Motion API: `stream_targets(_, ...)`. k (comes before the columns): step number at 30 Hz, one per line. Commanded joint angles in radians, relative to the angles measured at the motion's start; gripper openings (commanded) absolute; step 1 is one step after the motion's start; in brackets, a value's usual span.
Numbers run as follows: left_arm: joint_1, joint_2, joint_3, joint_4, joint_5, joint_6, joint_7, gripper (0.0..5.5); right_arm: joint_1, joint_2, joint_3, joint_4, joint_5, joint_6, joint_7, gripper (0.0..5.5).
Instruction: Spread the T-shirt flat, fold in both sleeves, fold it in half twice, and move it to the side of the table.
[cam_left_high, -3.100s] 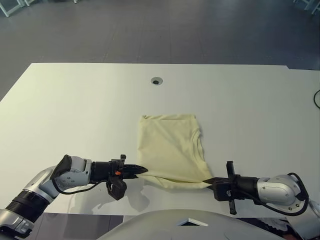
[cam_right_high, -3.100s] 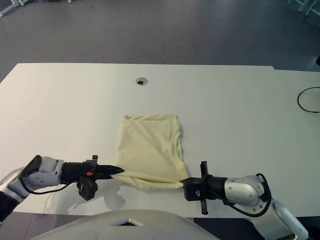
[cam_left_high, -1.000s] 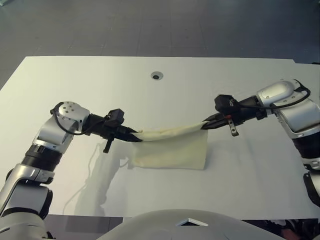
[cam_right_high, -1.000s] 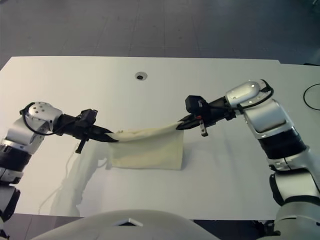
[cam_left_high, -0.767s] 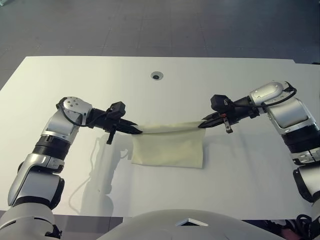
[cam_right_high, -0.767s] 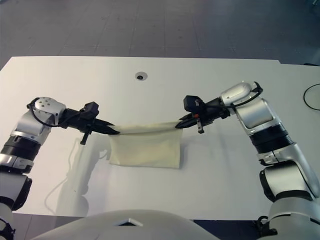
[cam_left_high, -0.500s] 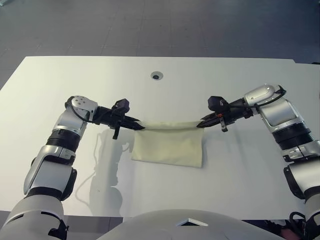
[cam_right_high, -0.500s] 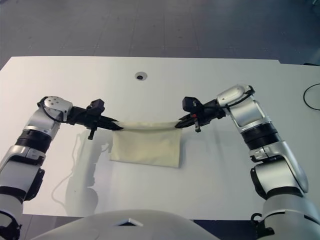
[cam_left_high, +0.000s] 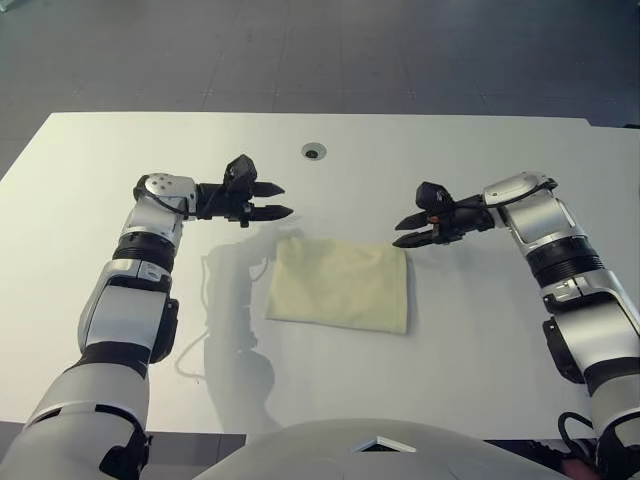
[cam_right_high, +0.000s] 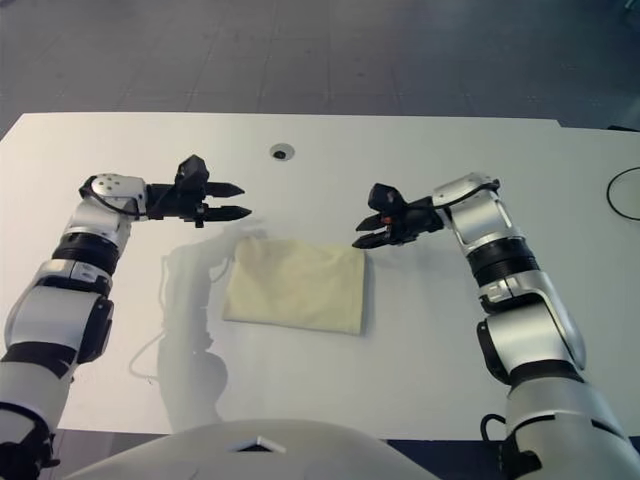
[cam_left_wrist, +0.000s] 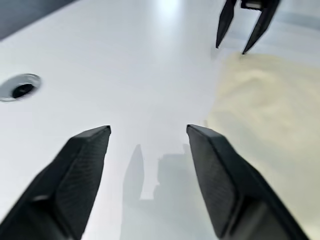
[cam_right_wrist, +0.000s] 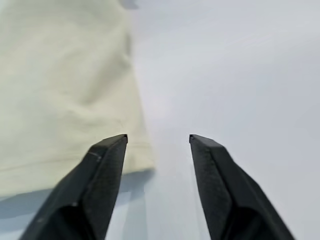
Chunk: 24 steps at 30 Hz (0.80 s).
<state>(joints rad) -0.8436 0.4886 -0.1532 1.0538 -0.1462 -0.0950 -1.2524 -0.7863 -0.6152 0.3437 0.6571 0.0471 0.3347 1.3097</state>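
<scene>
- The folded T-shirt (cam_left_high: 340, 288) lies near the middle of the counter (cam_left_high: 500, 340), towards the robot from the cable hole (cam_left_high: 314, 152).
- Its long axis runs left to right, slightly skewed; where the collar lies cannot be told.
- The left end effector (cam_left_high: 286, 199) and right end effector (cam_left_high: 397, 234) hover just beyond its far corners, both partly open and holding nothing.
- Risk: pinching only the top layer, or dragging one-sided, would likely pull the folds open on the way to the side.
</scene>
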Motion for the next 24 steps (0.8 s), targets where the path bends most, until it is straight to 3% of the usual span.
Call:
stream_targets(1,-0.011,-0.001,0.028,0.034,0.035,-0.06,0.052,3.7,-0.046,0.007,-0.069,0.03,-0.002,-0.047,-0.07,2.98)
stream_targets(6,0.016,-0.016,0.095,-0.045,-0.014,-0.136,0.058,4.58,-0.028,0.027,-0.178,-0.046,0.068,-0.041,-0.125,3.82)
stream_targets(9,0.091,-0.026,0.113,-0.197,-0.066,-0.114,0.001,5.08,0.063,0.032,-0.182,-0.201,0.109,-0.008,-0.105,3.4)
stream_targets(15,0.235,-0.021,0.124,-0.489,-0.097,-0.078,0.034,4.18,0.253,0.022,-0.16,-0.534,0.172,0.057,-0.097,2.34)
stream_targets(22,0.367,-0.024,0.234,-0.781,-0.082,-0.111,0.296,3.05,0.322,0.089,-0.078,-0.71,0.21,0.114,-0.122,1.25)
stream_targets(24,0.402,-0.029,0.25,-0.848,-0.084,-0.103,0.35,3.27,0.326,0.114,-0.056,-0.707,0.211,0.122,-0.131,0.87)
